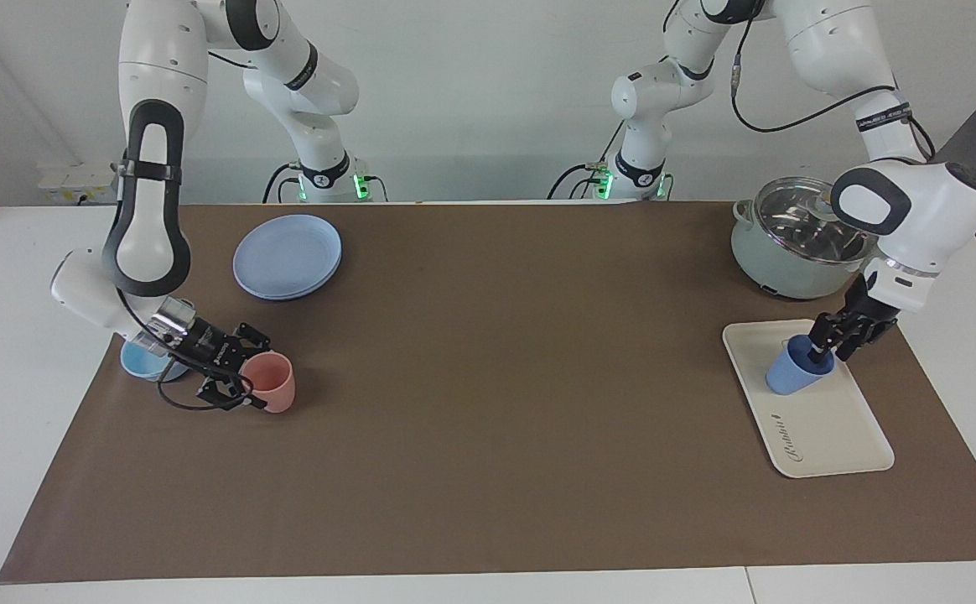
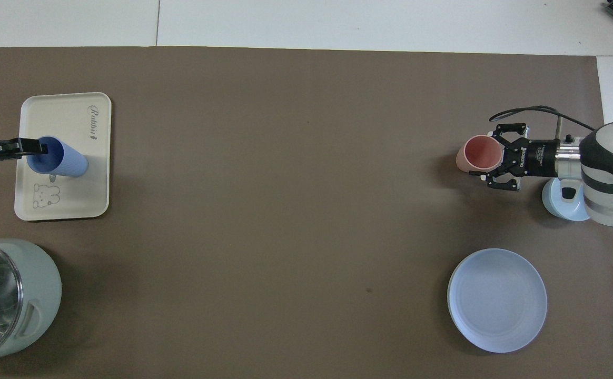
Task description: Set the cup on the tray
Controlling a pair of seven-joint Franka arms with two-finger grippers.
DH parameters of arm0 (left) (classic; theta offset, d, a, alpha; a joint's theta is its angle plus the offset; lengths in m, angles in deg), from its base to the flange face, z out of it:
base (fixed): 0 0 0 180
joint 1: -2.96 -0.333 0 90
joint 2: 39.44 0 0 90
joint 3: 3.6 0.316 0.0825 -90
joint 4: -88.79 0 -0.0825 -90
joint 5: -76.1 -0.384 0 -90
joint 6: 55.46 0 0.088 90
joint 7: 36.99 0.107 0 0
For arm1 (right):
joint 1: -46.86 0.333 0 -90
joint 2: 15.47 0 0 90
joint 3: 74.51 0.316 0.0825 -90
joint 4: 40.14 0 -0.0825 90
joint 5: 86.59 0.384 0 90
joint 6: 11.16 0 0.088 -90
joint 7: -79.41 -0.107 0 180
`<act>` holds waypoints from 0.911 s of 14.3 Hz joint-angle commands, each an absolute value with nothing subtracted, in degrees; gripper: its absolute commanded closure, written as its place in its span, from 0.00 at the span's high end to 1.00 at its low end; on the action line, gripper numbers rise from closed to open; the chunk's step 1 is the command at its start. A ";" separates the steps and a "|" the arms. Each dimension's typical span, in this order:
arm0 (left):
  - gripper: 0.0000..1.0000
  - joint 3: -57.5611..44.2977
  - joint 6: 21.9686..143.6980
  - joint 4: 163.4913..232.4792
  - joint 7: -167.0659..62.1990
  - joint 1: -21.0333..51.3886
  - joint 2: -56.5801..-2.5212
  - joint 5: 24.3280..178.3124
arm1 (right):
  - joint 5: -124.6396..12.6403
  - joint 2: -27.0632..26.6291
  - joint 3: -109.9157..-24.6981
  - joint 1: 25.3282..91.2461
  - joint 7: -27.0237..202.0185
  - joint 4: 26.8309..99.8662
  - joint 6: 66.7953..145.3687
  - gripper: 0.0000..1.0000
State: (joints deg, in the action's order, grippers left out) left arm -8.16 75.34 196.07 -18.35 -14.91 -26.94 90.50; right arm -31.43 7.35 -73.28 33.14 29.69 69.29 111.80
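Note:
The periwinkle-blue cup (image 1: pixel 792 373) (image 2: pixel 61 160) stands upright on the cream tray (image 1: pixel 832 428) (image 2: pixel 90 179), on the half nearer the robots, next to the bear drawing. My left gripper (image 1: pixel 823 348) (image 2: pixel 40 147) is at the cup's rim, on the side toward the left arm's end of the table. My right gripper (image 1: pixel 246 371) (image 2: pixel 488 158) is shut on the rim of a salmon-pink tumbler (image 1: pixel 274 386) (image 2: pixel 477 152), which is upright at or just above the brown mat near the right arm's end of the table.
A light-blue bowl (image 1: pixel 140 365) (image 2: pixel 559 202) sits under the right wrist, beside the pink tumbler. A round blue plate (image 1: pixel 287 256) (image 2: pixel 496 300) lies nearer the robots. A pale-green pot with a glass lid (image 1: pixel 790 243) (image 2: pixel 6 295) stands close to the tray's robot-side end.

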 commanded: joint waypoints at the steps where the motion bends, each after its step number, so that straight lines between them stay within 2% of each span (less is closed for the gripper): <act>1: 1.00 -8.08 63.58 188.40 -18.09 -12.78 -29.41 82.22 | -30.25 7.04 -73.01 34.46 30.63 71.12 122.38 0.99; 3: 1.00 -8.09 57.50 185.30 -18.36 -8.58 -30.81 76.99 | -30.25 6.24 -73.10 34.65 30.54 72.01 123.40 1.00; 9: 1.00 -8.17 49.31 188.19 -23.69 0.84 -38.02 76.97 | -39.20 4.31 -73.80 32.54 32.47 72.01 123.48 1.00; 13: 1.00 -8.09 40.81 183.73 -26.27 1.73 -41.63 77.50 | -51.57 0.98 -73.80 31.75 40.11 72.88 123.05 1.00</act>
State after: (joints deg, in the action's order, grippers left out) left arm -8.94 45.65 185.48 -25.27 1.26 -39.28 78.36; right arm -46.03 4.11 -74.30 32.37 36.80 70.79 122.83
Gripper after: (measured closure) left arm 0.000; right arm 0.000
